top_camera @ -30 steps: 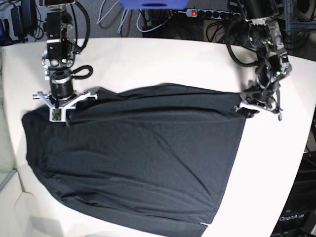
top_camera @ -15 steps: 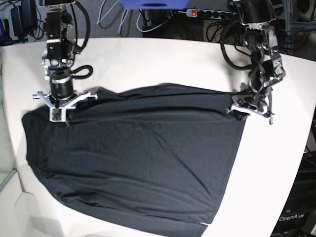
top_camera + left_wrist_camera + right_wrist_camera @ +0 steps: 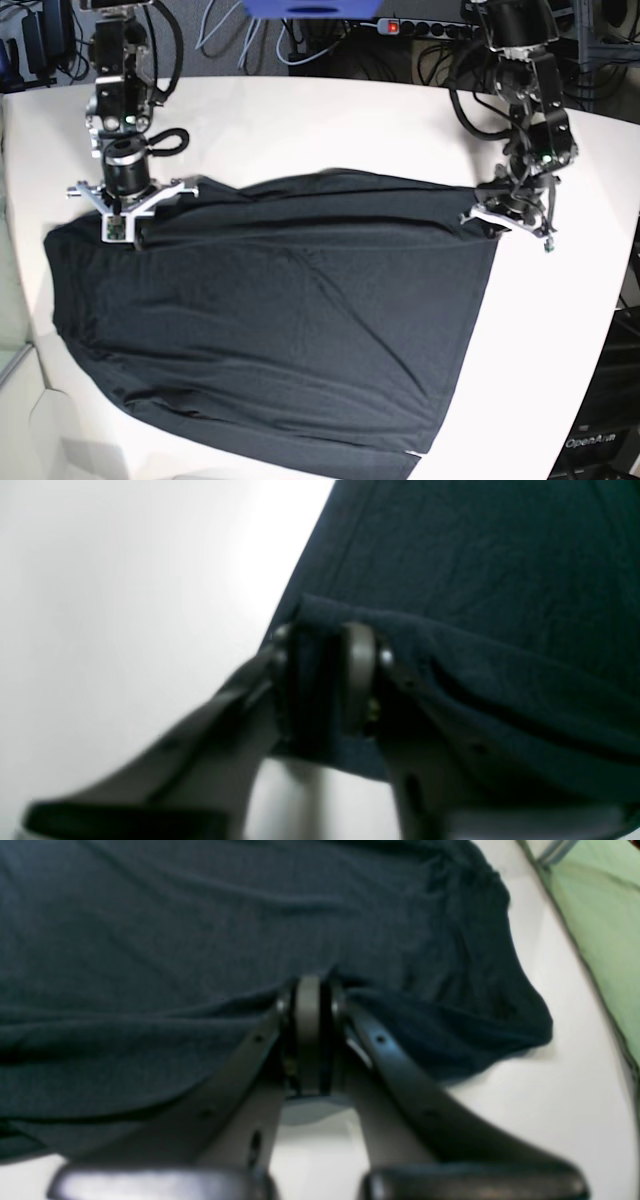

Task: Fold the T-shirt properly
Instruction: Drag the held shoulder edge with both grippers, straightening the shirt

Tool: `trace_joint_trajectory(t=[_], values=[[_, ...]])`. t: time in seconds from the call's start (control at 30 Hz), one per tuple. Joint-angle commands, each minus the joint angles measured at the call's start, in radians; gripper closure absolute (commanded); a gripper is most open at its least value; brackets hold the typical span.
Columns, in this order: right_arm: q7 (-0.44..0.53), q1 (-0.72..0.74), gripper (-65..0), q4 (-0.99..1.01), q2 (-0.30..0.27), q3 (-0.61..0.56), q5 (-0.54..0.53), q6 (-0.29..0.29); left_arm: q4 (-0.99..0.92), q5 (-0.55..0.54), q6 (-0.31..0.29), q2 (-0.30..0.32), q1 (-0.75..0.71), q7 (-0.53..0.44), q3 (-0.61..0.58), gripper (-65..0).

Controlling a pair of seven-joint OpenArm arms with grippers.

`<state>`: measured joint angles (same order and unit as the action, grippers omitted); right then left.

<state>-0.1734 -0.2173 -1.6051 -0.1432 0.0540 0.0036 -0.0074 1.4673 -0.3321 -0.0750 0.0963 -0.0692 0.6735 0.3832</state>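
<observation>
White table (image 3: pixel 330 120), black T-shirt (image 3: pixel 280 320) spread flat, left hand (image 3: pixel 497 222) still open at its edge and right hand (image 3: pixel 128 222) pinching it

black arms (image 3: pixel 122 75) with looping cables, silver joints, pale gripper brackets.

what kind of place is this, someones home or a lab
Most likely a robotics lab: a white table with two arms at a black T-shirt, and behind it loose cables and a power strip.
</observation>
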Motion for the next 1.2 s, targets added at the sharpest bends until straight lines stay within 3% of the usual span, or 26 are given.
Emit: trace_joint_trajectory(t=[0.0,0.1,0.33,0.6,0.83,1.07,1.17], values=[[0.027,0.008,-0.3,-0.014,-0.006,0.004,0.005,-0.006,0.016,0.0,-0.006,0.006,0.015,-0.022,0.0,-6.9],[0.027,0.008,-0.3,0.001,-0.006,0.004,0.005,-0.006,0.016,0.0,-0.006,0.006,0.015,-0.022,-0.002,-0.5],[0.027,0.017,-0.9,0.062,-0.011,0.004,0.005,-0.006,0.016,0.0,-0.006,0.006,0.012,-0.022,-0.002,0.0],[0.027,0.006,-19.5,0.058,-0.026,0.005,0.005,-0.006,0.016,0.0,-0.006,0.006,0.01,-0.022,-0.002,0.0],[0.027,0.005,-28.1,0.058,-0.042,0.01,0.005,-0.006,0.016,0.0,-0.007,0.006,0.01,-0.016,-0.003,0.0],[0.03,0.034,-28.5,0.058,-0.046,0.011,0.005,-0.006,0.016,0.001,-0.007,0.007,0.01,-0.019,-0.003,0.0],[0.028,0.057,-22.6,0.064,-0.049,0.011,0.005,-0.006,0.016,0.001,-0.007,0.007,0.01,-0.019,-0.003,0.0]])
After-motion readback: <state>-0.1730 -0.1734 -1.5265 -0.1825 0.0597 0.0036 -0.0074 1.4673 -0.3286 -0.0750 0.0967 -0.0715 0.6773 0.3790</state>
